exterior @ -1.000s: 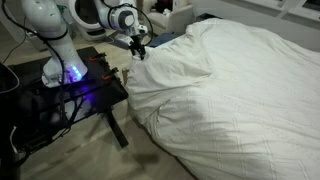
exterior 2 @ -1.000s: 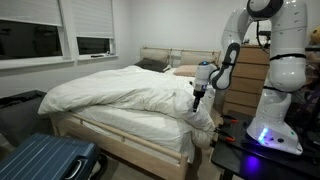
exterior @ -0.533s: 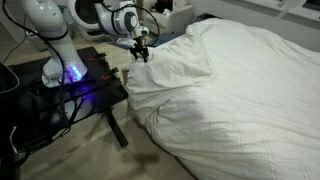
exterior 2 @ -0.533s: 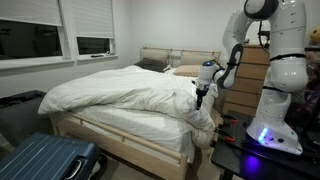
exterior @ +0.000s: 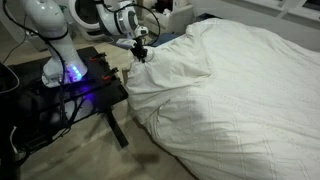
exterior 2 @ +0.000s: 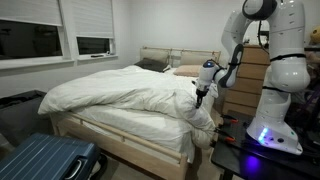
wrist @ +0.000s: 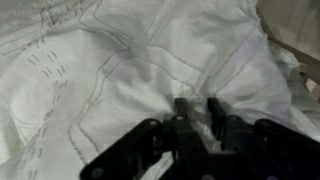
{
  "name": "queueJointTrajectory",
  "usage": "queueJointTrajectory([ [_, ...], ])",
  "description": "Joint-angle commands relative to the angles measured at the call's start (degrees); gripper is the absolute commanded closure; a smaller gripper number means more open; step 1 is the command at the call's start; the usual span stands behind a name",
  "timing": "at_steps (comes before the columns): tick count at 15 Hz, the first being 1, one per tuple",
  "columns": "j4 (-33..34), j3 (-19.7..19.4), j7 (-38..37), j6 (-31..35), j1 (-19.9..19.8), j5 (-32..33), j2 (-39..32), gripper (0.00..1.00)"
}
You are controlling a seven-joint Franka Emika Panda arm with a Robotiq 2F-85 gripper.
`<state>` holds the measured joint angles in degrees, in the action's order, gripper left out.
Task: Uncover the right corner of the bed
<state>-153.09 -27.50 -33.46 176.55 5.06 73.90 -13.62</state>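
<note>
Since the duvet (wrist: 110, 70) looks puffy, light and limp, I judge a pinched fold should lift it easily, though thin fabric may slip free. My gripper (wrist: 199, 108) is closing on a ridge of it. The right corner of the bed (exterior 2: 203, 124) lies covered just beneath the hand.

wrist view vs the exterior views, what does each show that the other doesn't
Only the wrist view: the black hand close up, its fingers either side of a raised fold in the rumpled white quilted duvet, stitching visible.
Only the exterior views: the white robot arm, black metal table, blue hard-shell suitcase and pale wooden bed frame.
Both: the hand at the duvet's edge.
</note>
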Motion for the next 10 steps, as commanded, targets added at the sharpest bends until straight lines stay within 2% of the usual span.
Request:
queueJointTrajectory([
  [1,1.3,-0.6,-3.6,0.2,0.4,0.7,-1.4,1.00],
  [3,1.9,-0.4,-3.6,-0.3,-0.2,-0.9,-1.8,1.00],
  [5,2.7,0.2,-1.2,-1.3,-1.8,-5.8,-1.6,0.99],
  [8,3.3,3.2,6.9,-4.0,-6.6,-19.0,1.2,0.99],
  [10,5.2,6.1,13.1,-8.3,-9.3,-28.5,4.0,0.99],
])
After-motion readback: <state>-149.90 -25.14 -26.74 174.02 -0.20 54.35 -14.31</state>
